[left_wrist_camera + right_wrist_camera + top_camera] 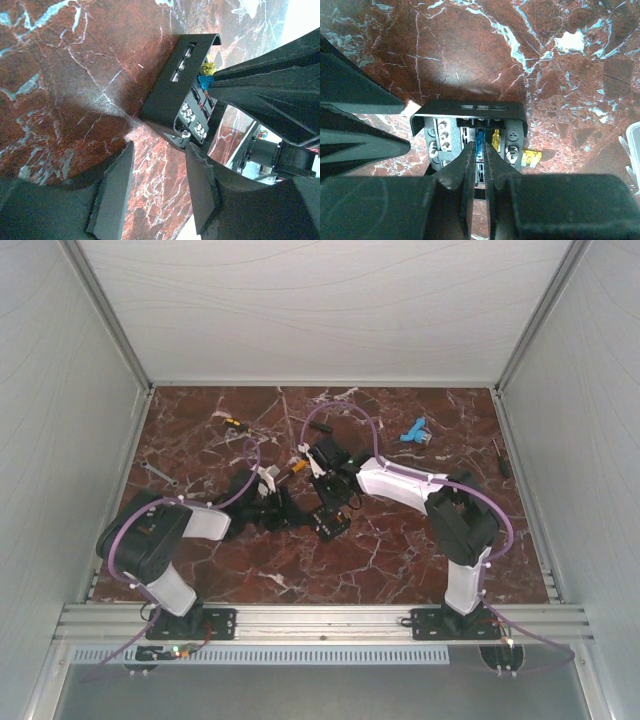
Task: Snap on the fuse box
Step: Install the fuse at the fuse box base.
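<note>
The red marble tabletop (200, 570) shows bare room toward its near and left edges; a blue plastic piece (413, 430) and a dark screwdriver (500, 455) sit well off, far right. The small black square fuse box (331, 521) rests mid-table. The right gripper (480, 150) reaches into it, pinched on a small blue fuse (480, 137). The left gripper (157, 192), jaws apart, sits just beside the box. A loose yellow fuse (531, 158) lies by its wall

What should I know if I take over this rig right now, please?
Left gripper: open, empty, near the fuse box.
Right gripper: closed on a blue fuse standing in the box.
Box sits uncovered between the grippers; a yellow fuse lies loose beside it.
A yellow fuse already sits in the box; a clear piece, maybe the lid, lies off to one side.
To do: seat fuses, snap lid on.
</note>
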